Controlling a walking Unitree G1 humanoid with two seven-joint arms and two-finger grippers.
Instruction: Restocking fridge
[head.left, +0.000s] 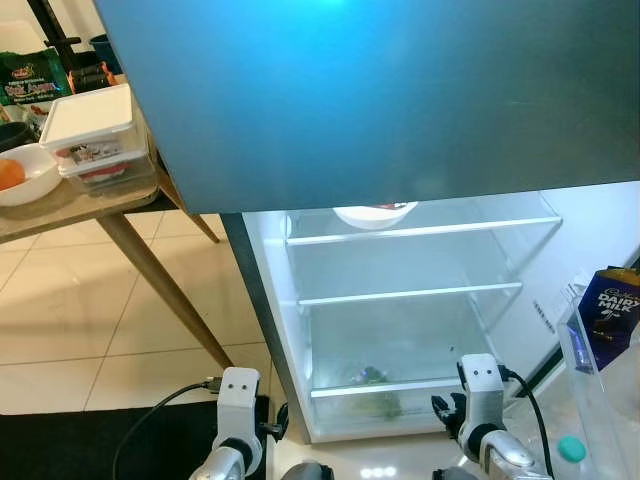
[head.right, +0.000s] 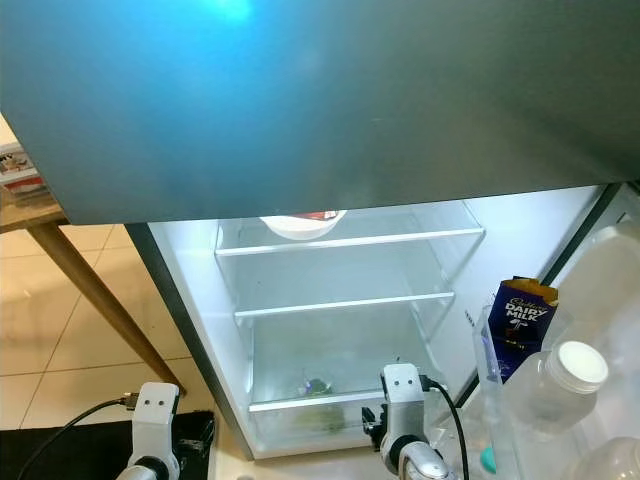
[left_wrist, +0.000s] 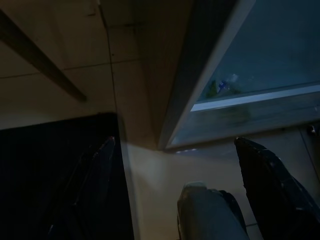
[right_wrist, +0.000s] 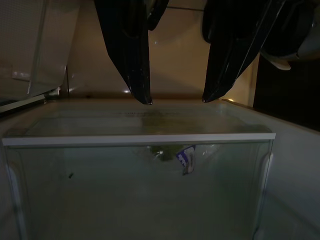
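Glass shelves (head.left: 410, 294) line the open fridge (head.left: 400, 330); a white bowl (head.left: 374, 214) sits on the top one, and greens (right_wrist: 170, 152) lie in the bottom drawer (right_wrist: 135, 175). The door rack holds a purple chocolate pack (head.right: 520, 312) and a capped bottle (head.right: 570, 375). Both arms hang low by the fridge foot, left hand (left_wrist: 175, 185) and right hand (right_wrist: 176, 75) spread, grasping nothing. A wooden desk (head.left: 60, 205) at left carries tubs (head.left: 95, 135).

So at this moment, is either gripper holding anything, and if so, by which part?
Nothing is held. The left gripper is open above the floor, and the right gripper is open in front of the fridge's crisper drawer.
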